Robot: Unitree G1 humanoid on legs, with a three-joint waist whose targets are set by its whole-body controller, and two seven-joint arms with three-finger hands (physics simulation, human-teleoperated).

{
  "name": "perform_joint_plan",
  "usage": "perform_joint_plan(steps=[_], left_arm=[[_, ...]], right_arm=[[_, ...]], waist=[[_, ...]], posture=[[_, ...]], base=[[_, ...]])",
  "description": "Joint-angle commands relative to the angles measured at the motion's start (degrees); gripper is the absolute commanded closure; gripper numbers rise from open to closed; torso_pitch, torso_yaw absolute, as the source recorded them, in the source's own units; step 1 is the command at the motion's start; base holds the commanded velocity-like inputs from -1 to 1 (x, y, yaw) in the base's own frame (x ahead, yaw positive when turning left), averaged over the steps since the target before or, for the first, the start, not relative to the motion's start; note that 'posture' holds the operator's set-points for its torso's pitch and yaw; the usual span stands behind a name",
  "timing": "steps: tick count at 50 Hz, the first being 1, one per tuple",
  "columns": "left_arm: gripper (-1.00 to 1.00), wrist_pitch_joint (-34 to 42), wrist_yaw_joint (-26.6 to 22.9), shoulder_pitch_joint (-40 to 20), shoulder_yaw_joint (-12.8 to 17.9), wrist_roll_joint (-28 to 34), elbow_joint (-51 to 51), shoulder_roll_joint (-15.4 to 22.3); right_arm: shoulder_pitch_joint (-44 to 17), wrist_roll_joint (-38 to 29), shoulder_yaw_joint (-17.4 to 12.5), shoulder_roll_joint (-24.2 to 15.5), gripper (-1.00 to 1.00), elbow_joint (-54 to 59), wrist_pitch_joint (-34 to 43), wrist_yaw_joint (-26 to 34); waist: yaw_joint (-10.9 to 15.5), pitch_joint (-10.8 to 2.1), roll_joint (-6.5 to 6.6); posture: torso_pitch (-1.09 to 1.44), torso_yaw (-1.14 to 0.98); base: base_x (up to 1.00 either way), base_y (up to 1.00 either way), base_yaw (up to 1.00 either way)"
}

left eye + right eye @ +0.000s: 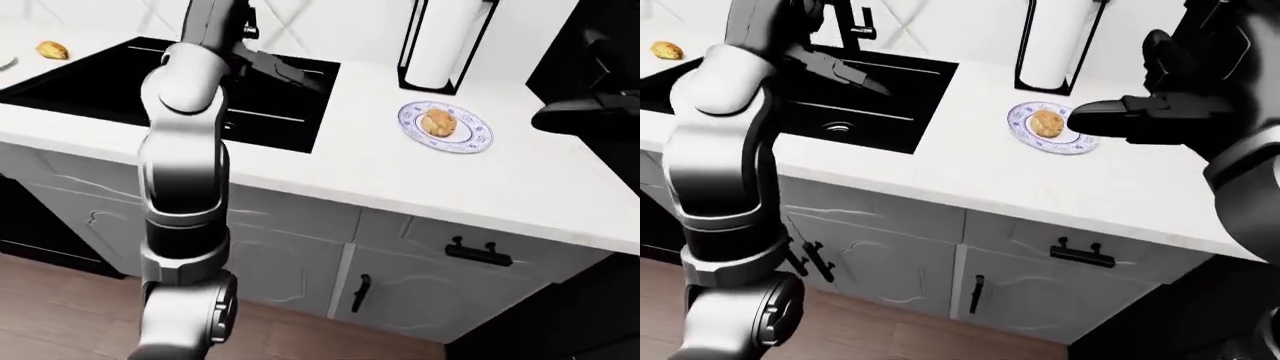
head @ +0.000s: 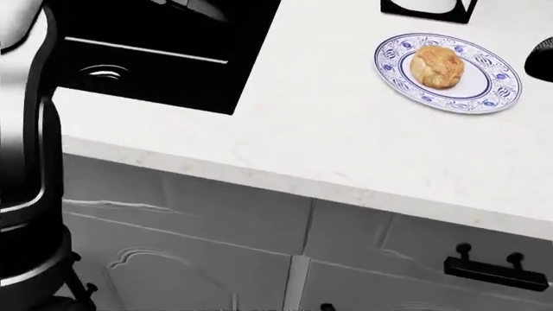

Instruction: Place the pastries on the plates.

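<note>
A blue-patterned plate (image 2: 484, 97) lies on the white counter with a golden pastry (image 2: 436, 67) on its middle. A second pastry (image 1: 52, 50) lies on the counter at the far top left of the left-eye view, next to a sliver of another plate (image 1: 3, 61). My left hand (image 1: 290, 73) is open and empty, with its fingers stretched out above the black sink (image 2: 147, 61). My right hand (image 1: 1120, 118) is open and empty. It hovers just right of the plate, above the counter.
A paper towel roll in a black holder (image 1: 440, 41) stands just above the plate in the view. A black faucet (image 1: 855, 30) stands behind the sink. Grey cabinets with black handles (image 1: 478, 251) sit below the counter edge, above a wood floor (image 1: 60, 300).
</note>
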Motion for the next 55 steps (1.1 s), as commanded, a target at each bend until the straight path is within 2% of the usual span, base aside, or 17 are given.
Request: perform_joint_plan(steps=[1, 2, 4, 6, 11, 14, 16, 17, 26, 28, 33, 38, 40, 41, 52, 54, 55], left_arm=[[-1.0, 1.48, -0.71, 0.53, 0.28, -1.37, -3.35, 0.0], [-1.0, 2.08, -1.0, 2.23, 0.56, -1.92, -5.23, 0.22], [-1.0, 2.86, -1.13, 3.09, 0.68, -2.63, -6.76, 0.75], [-1.0, 4.16, -0.93, 3.18, 1.42, -3.88, -8.1, 1.16], [-1.0, 4.19, 2.48, 6.27, 3.77, -8.97, -9.87, 2.32], [-1.0, 3.88, 3.1, 7.21, 3.96, -10.79, -9.86, 3.75], [-1.0, 4.04, 3.4, 8.28, 3.84, -11.78, -10.48, 4.14], [-1.0, 4.37, 3.59, 8.55, 3.82, -12.18, -10.77, 4.25], [-1.0, 7.72, 4.27, 9.38, 3.27, -13.61, -15.23, 4.56], [-1.0, 8.69, 4.7, 9.14, 3.72, -13.96, -16.33, 4.64], [-1.0, 9.21, 5.07, 8.94, 5.36, -15.37, -18.01, 5.72], [-1.0, 12.53, 6.98, 6.34, 7.72, -18.85, -19.76, 8.67], [-1.0, 12.82, 7.78, 6.35, 7.68, -19.81, -20.19, 9.21], [-1.0, 12.26, 8.09, 6.67, 7.63, -20.11, -19.89, 9.33], [-1.0, 13.57, 9.77, 8.13, 6.51, -22.82, -22.55, 10.28], [-1.0, 13.27, 9.38, 9.75, 5.63, -22.15, -23.29, 10.03], [-1.0, 13.16, 9.17, 10.19, 5.43, -21.86, -23.44, 9.71]], right_arm=[[-0.83, -1.09, -1.48, -0.53, -1.0, -0.76, -1.6, -0.4], [-0.68, -1.85, -1.16, -0.07, -1.0, -1.01, -1.86, -0.14], [-1.07, -2.15, -0.97, 0.56, -1.0, -1.42, -1.88, -0.3], [-1.2, -3.27, -0.44, 1.65, -1.0, -2.07, -2.38, -0.3], [-0.74, -6.5, 0.49, 4.98, -1.0, -4.02, -3.19, 0.29], [-1.56, -7.99, 0.96, 5.94, -1.0, -3.84, -3.2, 0.93], [-2.04, -8.41, 0.86, 6.28, -1.0, -3.85, -2.89, 1.08], [-2.26, -8.61, 0.85, 6.39, -1.0, -3.78, -2.82, 1.13], [-0.85, -5.93, -1.09, 6.01, -1.0, -5.99, -2.4, -0.5], [-0.53, -4.63, -1.43, 5.51, -1.0, -6.5, -2.41, -1.28], [1.99, -3.13, -2.52, 4.91, -1.0, -7.87, -3.54, -1.96], [3.16, -2.73, -3.13, 4.54, -1.0, -8.19, -3.9, -1.9], [3.62, -3.14, -2.93, 4.71, -1.0, -8.33, -4.27, -1.6], [3.79, -3.41, -2.9, 4.76, -1.0, -8.35, -4.35, -1.33], [4.58, -4.66, -2.99, 5.48, -1.0, -8.76, -4.74, -0.22], [4.34, -4.89, -3.05, 5.5, -1.0, -8.54, -4.67, 0.13], [3.98, -4.34, -3.21, 5.29, -1.0, -8.62, -4.3, -0.35]], waist=[[-0.3, -0.97, -0.21], [-0.23, -1.09, -1.09], [-0.91, -0.97, -0.1], [-0.78, -1.43, -1.38], [-1.56, -0.93, 0.13], [-1.96, -1.28, 3.38], [-2.06, -2.99, 9.04], [-1.98, -2.5, 7.05], [-0.96, -1.05, 1.21], [-0.94, -1.41, -1.18], [-1.62, -2.44, -1.28], [-2.02, -1.04, 3.4], [-1.79, -2.84, 9.37], [-1.48, -1.87, 6.92], [-0.91, -0.76, 1.54], [-1.04, -1.62, -0.96], [-1.69, -1.08, 0.34]], posture=[[0.0, 0.0], [0.0, 0.0], [0.0, 0.0], [0.0, 0.0], [0.0, 0.0], [0.0, 0.0], [0.0, 0.0], [0.0, 0.0], [0.0, 0.0], [0.0, 0.0], [0.0, 0.0], [0.0, 0.0], [0.0, 0.0], [0.0, 0.0], [0.0, 0.0], [0.0, 0.0], [0.0, 0.0]], base=[[0.0, 0.45, 0.0], [0.0, 0.45, 0.0], [0.0, 0.46, 0.0], [0.0, 0.47, 0.0], [0.0, 0.59, 0.0], [0.0, 0.67, 0.0], [0.0, 0.66, 0.0], [0.0, 0.66, 0.0], [0.0, 0.67, 0.0], [0.0, 0.67, 0.0], [0.0, 0.67, 0.0], [0.0, 0.66, 0.0], [0.0, 0.67, 0.0], [0.0, 0.67, 0.0], [0.0, 0.67, 0.0], [0.0, 0.68, 0.0], [0.0, 0.68, 0.0]])
